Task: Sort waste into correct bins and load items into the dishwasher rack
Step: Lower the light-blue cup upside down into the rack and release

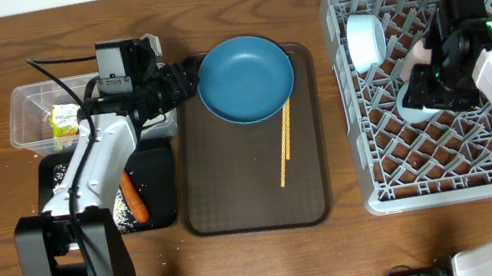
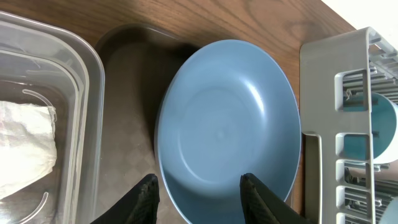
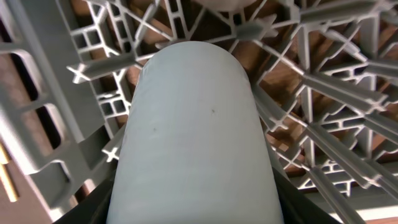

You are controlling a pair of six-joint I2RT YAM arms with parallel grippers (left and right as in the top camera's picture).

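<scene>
The large blue plate [image 1: 246, 79] lies on the dark brown serving tray [image 1: 237, 200], with the wooden chopsticks [image 1: 286, 143] beside it. My left gripper [image 1: 184, 83] is open at the plate's left rim; in the left wrist view its fingers [image 2: 199, 194] straddle the rim of the plate [image 2: 227, 124]. My right gripper [image 1: 432, 85] is inside the grey rack [image 1: 379, 201], shut on the light blue cup [image 3: 193, 137]. The white bowl [image 1: 366, 41] stands on edge in the rack. A pink cup [image 1: 419, 55] shows partly behind the right gripper.
The clear tub [image 1: 21, 101] holds the yellow-green wrapper [image 1: 65, 119] and the white napkin [image 2: 25, 143]. The black tray [image 1: 162, 188] holds the carrot stick [image 1: 135, 200] and rice [image 1: 123, 212]. The rack's wall [image 2: 320, 143] stands close to the plate's right side.
</scene>
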